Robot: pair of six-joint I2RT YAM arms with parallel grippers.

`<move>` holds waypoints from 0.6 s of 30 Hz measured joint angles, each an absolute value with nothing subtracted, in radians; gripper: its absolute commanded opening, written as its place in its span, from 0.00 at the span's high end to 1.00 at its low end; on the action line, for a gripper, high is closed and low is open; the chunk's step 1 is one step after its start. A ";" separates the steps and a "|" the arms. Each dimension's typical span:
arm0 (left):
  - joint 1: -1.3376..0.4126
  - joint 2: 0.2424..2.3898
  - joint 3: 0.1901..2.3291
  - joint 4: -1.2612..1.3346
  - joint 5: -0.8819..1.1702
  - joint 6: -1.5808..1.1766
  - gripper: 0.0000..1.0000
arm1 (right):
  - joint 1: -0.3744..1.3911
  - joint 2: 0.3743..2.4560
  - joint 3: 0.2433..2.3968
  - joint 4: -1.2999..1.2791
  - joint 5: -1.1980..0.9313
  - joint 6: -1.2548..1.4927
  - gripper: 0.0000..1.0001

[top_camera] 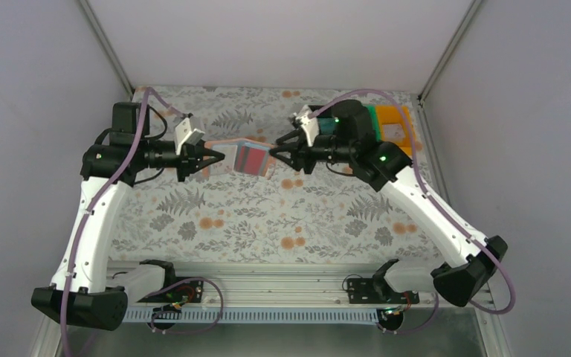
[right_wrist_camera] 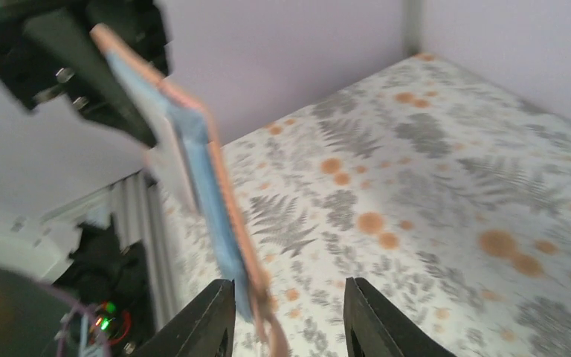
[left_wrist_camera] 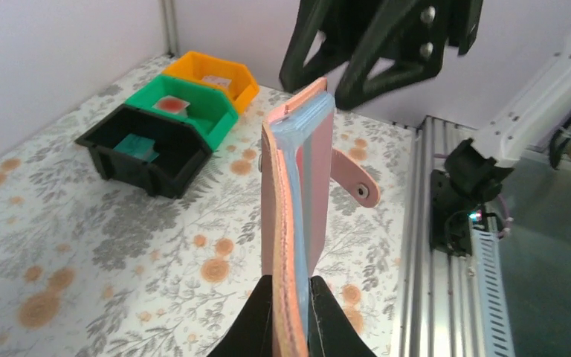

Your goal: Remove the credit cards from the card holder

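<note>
**Holder clamped at one end, above the table**

The holder (left_wrist_camera: 297,186) is in the air over the middle of the table (left_wrist_camera: 82,245), standing on edge rather than lying flat. Its long axis runs left to right, from one gripper to the other. The salmon outside and the blue pocket layers both show along its edge, and one snap tab (left_wrist_camera: 357,178) sticks out sideways.

The left gripper (left_wrist_camera: 291,312) is clamped on the near end. The right gripper (right_wrist_camera: 288,286) has its jaws apart, one each side of the far end.

Three bins stand in a row at the far right:
- The black bin (left_wrist_camera: 156,178) holds one teal card (left_wrist_camera: 135,145).
- The green bin (left_wrist_camera: 223,126) holds one white card (left_wrist_camera: 169,105) with a red mark.
- The orange bin (left_wrist_camera: 249,85) holds one pale card (left_wrist_camera: 217,80).
</note>
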State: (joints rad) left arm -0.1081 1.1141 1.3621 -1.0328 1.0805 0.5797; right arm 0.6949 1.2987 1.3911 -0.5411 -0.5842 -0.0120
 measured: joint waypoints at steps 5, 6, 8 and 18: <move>-0.107 1.110 1.331 -0.924 0.893 0.436 0.98 | 0.635 1.252 1.379 -0.512 -0.476 0.066 0.62; -0.107 1.111 1.324 -0.904 0.849 0.413 0.98 | 0.636 1.240 1.372 -0.503 -0.463 0.081 0.64; -0.107 1.111 1.308 -0.867 0.739 0.367 0.98 | 0.645 1.216 1.357 -0.480 -0.442 0.105 0.65; -0.101 1.117 1.295 -0.840 0.799 0.347 0.98 | 0.885 1.310 1.254 -0.087 -0.636 0.159 0.72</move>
